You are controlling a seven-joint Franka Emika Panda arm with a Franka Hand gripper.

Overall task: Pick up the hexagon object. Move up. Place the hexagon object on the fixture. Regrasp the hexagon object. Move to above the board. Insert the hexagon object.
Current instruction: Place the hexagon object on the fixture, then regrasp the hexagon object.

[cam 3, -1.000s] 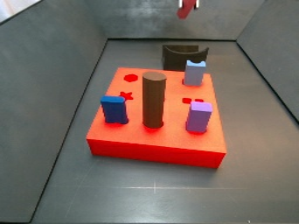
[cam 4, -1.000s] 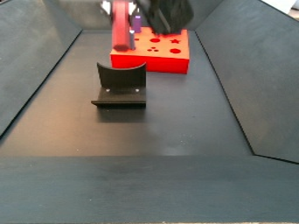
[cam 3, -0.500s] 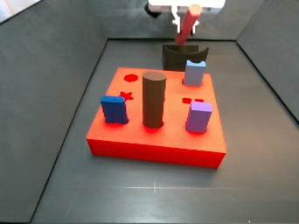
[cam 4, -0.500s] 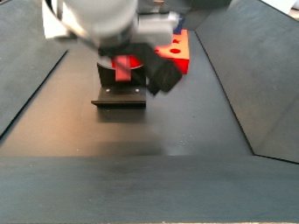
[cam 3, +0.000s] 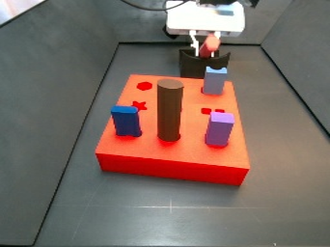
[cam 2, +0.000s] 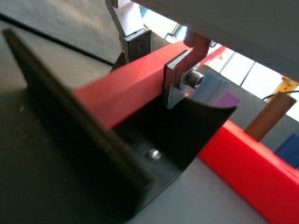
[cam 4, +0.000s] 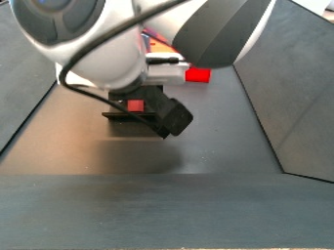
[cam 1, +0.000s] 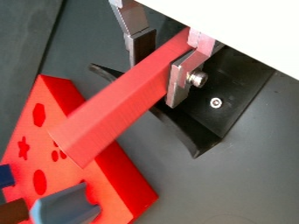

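Right now the gripper (cam 1: 162, 54) fingers (cam 1: 184, 77) clamp the long salmon-pink hexagon object (cam 1: 122, 105) over the dark notched fixture (cam 1: 222, 109), beside the red board (cam 1: 70, 144).

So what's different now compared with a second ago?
The gripper has come down from high above the floor to the fixture, carrying the hexagon object with it. It was gripping the rod before and still grips it; the rod now sits low at the fixture. The board and its upright pegs have not moved.
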